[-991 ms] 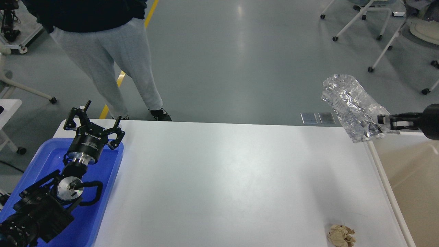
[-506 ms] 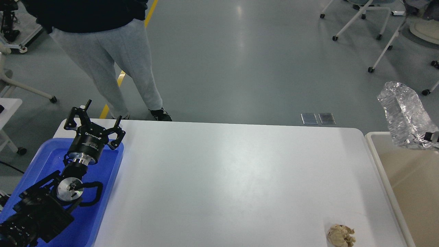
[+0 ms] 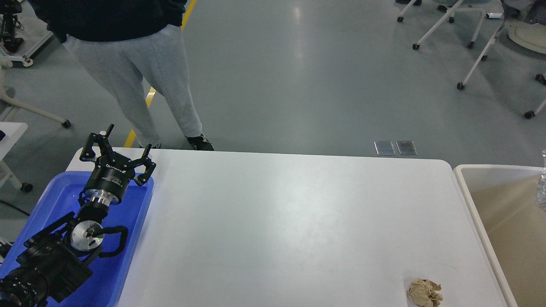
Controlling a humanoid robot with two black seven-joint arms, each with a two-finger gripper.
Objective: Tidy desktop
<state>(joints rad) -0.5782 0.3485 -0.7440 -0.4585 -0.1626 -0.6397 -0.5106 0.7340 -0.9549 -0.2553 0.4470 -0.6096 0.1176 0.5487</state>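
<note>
Desktop [image 3: 273, 221], white and wide, lies in front of me between two containers, and it is nearly bare. One thing only is on it: a crumpled brown paper ball [image 3: 424, 292], near the front right corner, close to the edge on the side of the beige bin [image 3: 477, 200].

At the left, the blue tray [image 3: 128, 256] sits on the desktop, and my left gripper [image 3: 117, 155] hangs over its far end with the fingers spread apart and nothing between them. My right gripper is out of the view, so I cannot say its state. At the far right edge, over the bin, a small piece of crinkled transparent plastic [image 3: 542, 192] shows; whether something holds it I cannot tell.

The risks, as I judge them: the paper ball is light and irregular, so closing fingers may push it aside or off the near edge instead of catching it. It is also far from my left arm, so a reach from there would be long. If the plastic is released too near the rim of the bin, it may fall back on the desktop. A person [image 3: 128, 64] stands just behind the table, close to my left arm.
</note>
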